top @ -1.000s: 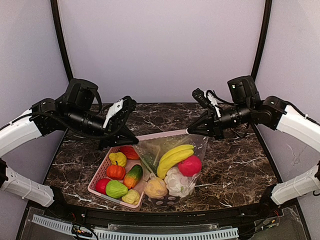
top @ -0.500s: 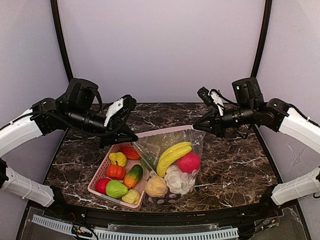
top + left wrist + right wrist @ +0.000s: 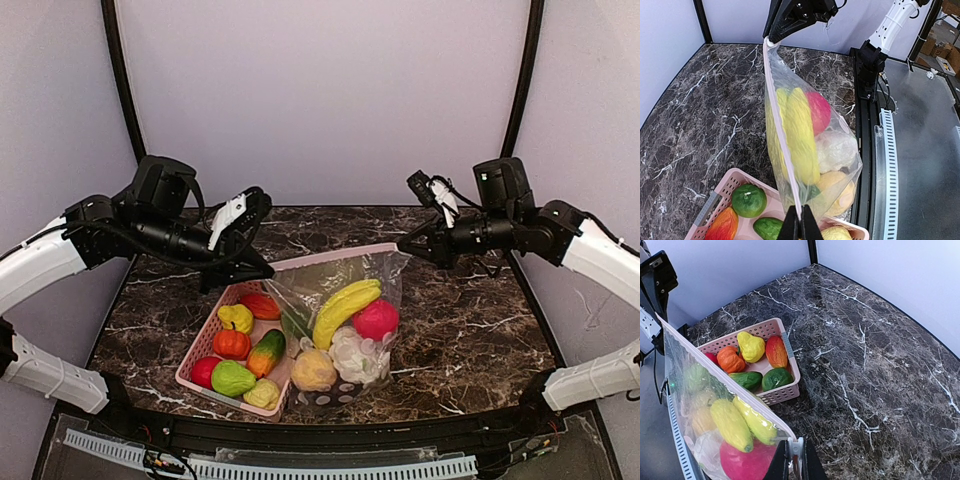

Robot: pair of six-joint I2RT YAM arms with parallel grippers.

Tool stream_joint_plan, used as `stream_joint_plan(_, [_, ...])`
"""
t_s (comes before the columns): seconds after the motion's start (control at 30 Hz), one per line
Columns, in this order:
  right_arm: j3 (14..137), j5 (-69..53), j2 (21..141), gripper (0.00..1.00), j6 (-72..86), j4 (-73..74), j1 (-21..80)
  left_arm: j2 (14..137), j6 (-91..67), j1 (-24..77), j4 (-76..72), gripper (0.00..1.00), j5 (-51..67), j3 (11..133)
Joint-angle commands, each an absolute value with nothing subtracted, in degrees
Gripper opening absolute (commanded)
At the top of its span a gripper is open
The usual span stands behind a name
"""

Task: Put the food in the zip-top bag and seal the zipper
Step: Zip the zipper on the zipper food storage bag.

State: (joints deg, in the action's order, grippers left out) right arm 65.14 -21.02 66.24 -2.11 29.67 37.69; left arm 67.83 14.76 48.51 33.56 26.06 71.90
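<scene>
The zip-top bag (image 3: 340, 330) hangs stretched between my two grippers, its lower part resting on the table and on the basket's edge. Inside lie a yellow banana (image 3: 345, 305), a red fruit (image 3: 377, 320), a white cauliflower (image 3: 358, 357) and a yellow-orange ball (image 3: 313, 372). My left gripper (image 3: 800, 226) is shut on the near corner of the bag at the zipper (image 3: 778, 125). My right gripper (image 3: 795, 462) is shut on the white slider at the zipper's other end (image 3: 715, 371). The pale pink strip runs taut and straight between them.
A pink basket (image 3: 197, 350) left of the bag holds more food: a yellow pepper (image 3: 236, 317), an orange pumpkin (image 3: 231, 343), a cucumber (image 3: 266, 352), a red fruit (image 3: 204, 372) and green pieces. Dark marble table (image 3: 470, 330); a slotted rail (image 3: 330, 466) lines its near edge.
My right gripper has drawn to the right and slightly up along the bag's mouth, pulling the zipper edge longer and tauter. The left gripper has stayed in place.
</scene>
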Motion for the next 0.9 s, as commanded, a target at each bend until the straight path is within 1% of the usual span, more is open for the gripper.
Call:
stream_joint_plan(0.0, [63.95, -14.86, 64.96, 0.00, -0.89, 30.14, 35.52, 66.49, 14.20, 47.75, 36.67, 0.01, 26.61, 72.42])
stream_joint_plan(0.63, [63.71, -16.54, 63.50, 0.00, -0.04, 29.92, 34.94, 66.27, 12.97, 47.02, 35.31, 0.01, 26.18, 71.48])
stream_joint_plan(0.7, [64.13, -15.94, 63.24, 0.00, 0.66, 29.54, 34.86, 66.30, 12.25, 47.02, 34.62, 0.13, 25.99, 71.15])
stream_joint_plan(0.73, [64.49, -14.93, 63.19, 0.00, 1.58, 29.41, 34.87, 66.29, 11.65, 47.02, 34.05, 0.30, 25.64, 70.90])
stream_joint_plan(0.77, [64.91, -13.74, 63.31, 0.00, 2.28, 29.33, 34.89, 66.23, 11.28, 47.00, 33.64, 0.41, 25.39, 70.78])
stream_joint_plan(0.8, [65.41, -12.22, 63.45, 0.00, 2.92, 29.51, 34.89, 66.21, 10.44, 47.02, 32.73, 0.63, 24.47, 70.45])
stream_joint_plan(0.83, [65.94, -10.34, 63.65, 0.00, 3.60, 29.70, 34.87, 66.19, 9.97, 47.02, 32.36, 0.71, 23.93, 70.34])
stream_joint_plan(0.87, [66.42, -8.38, 63.94, 0.00, 4.37, 29.90, 34.89, 66.23, 9.13, 46.95, 31.51, 0.85, 22.64, 70.14])
